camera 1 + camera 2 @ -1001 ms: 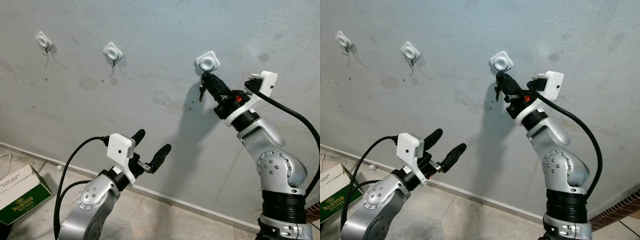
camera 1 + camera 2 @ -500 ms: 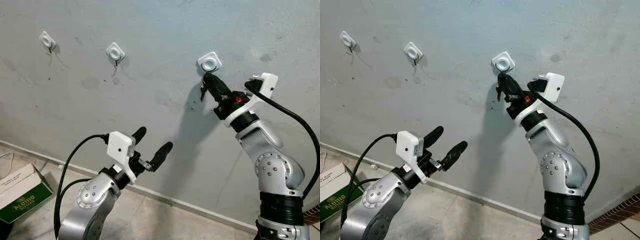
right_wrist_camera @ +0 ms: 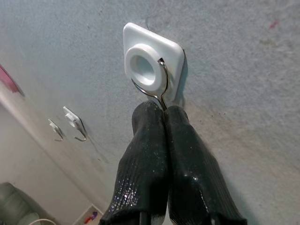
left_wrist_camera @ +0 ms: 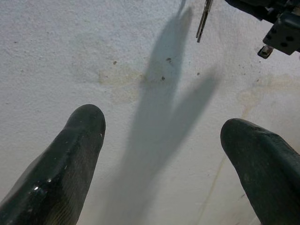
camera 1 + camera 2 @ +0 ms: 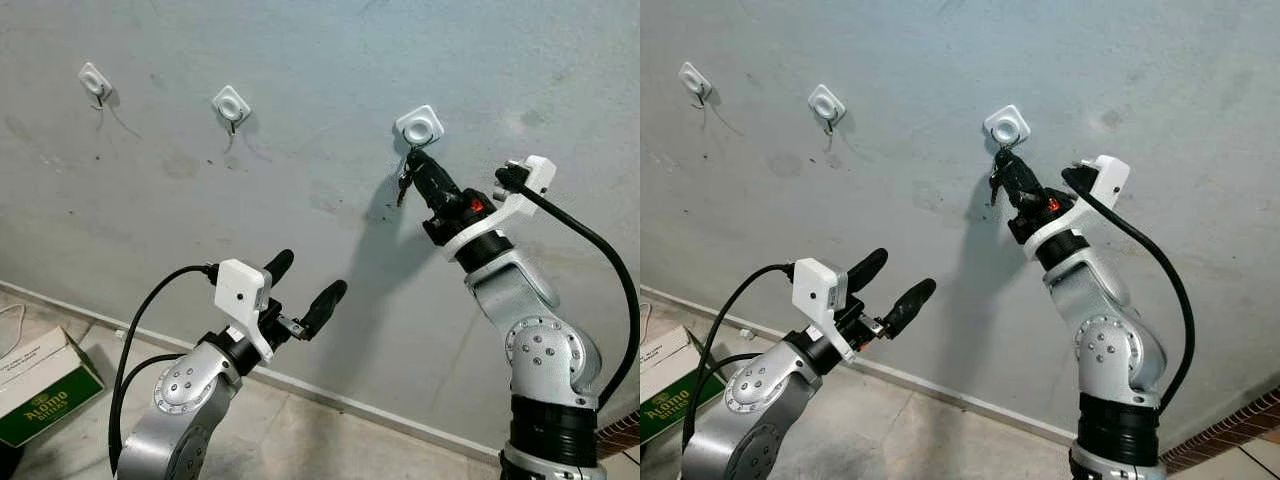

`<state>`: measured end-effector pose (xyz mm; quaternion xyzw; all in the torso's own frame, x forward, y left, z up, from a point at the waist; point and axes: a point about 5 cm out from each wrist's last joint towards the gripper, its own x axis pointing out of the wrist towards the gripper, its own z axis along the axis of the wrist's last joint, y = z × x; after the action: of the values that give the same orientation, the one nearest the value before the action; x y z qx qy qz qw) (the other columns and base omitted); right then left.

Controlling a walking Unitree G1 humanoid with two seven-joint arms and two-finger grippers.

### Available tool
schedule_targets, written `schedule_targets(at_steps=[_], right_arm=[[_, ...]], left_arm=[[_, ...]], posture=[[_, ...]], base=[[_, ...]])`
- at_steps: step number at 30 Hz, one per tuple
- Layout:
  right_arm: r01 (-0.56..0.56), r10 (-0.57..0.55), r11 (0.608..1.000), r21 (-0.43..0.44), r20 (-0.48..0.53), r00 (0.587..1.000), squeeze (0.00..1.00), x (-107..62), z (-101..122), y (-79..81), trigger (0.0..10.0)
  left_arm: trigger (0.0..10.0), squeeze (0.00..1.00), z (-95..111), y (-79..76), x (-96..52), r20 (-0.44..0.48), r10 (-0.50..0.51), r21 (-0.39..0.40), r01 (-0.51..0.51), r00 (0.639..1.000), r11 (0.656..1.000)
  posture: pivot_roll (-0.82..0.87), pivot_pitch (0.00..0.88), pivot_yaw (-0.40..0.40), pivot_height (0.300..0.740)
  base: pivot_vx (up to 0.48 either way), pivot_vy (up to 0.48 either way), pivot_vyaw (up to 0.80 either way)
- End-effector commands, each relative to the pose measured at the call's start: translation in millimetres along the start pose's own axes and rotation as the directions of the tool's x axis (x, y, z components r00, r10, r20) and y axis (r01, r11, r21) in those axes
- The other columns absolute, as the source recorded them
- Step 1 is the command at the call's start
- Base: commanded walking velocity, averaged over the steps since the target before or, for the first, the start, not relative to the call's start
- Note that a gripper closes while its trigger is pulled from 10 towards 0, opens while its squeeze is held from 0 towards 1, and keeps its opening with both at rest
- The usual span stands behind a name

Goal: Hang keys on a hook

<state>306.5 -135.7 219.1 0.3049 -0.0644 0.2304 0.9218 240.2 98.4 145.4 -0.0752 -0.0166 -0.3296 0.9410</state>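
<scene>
White plastic hook (image 3: 152,62) on the wall: right gripper (image 5: 415,160) pinched tight on the keys (image 5: 403,184) beneath it. Left gripper (image 5: 305,286) hovers low, fingers spread, empty.

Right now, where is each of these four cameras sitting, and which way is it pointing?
Left eye view: on the head, facing the wall; both arms show, the right end effector at the right-hand hook.
Right eye view: beside it, same scene.
Left wrist view: along the left end effector, fingers apart, at bare wall and hanging keys.
Right wrist view: along closed fingers up at that hook.
Shared: the hook and the wall.
</scene>
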Motion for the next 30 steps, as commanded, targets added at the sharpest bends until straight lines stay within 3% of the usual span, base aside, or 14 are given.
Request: schedule_targets(at_steps=[1, 11, 17, 30], right_arm=[[0.115, -0.107, 0.992, 0.048, -0.141, 0.984, 0.0, -10.5, -27, -17.8, 10.0], [0.173, -0.156, 0.981, 0.082, -0.176, 0.972, 0.0, -6.3, -33, -19.3, 10.0], [0.22, -0.193, 0.964, 0.151, -0.176, 0.965, 0.0, -4.0, -34, -23.5, 10.0], [0.327, -0.282, 0.933, 0.15, -0.258, 0.924, 0.0, -8.8, -46, -36.4, 10.0]], left_arm=[[10.0, 0.0, 7, 0.0, 0.0, 0.023, 0.001, 0.016, -0.001, 1.0, 1.0], [10.0, 0.0, 7, 0.2, 1.3, 0.023, -0.004, 0.017, 0.004, 1.0, 1.0], [10.0, 0.0, 7, -0.2, 1.0, 0.021, -0.001, 0.017, 0.0, 1.0, 1.0], [10.0, 0.0, 10, -1.9, 2.5, 0.033, -0.011, 0.014, 0.011, 0.999, 1.0]], posture=[[-0.02, 0.06, 0.049, 0.74], [-0.02, 0.055, 0.046, 0.74], [-0.02, 0.053, 0.043, 0.74], [-0.02, 0.054, 0.041, 0.74]], base=[[0.0, 0.0, 0.0], [0.0, 0.0, 0.0], [0.0, 0.0, 0.0], [0.0, 0.0, 0.0]])
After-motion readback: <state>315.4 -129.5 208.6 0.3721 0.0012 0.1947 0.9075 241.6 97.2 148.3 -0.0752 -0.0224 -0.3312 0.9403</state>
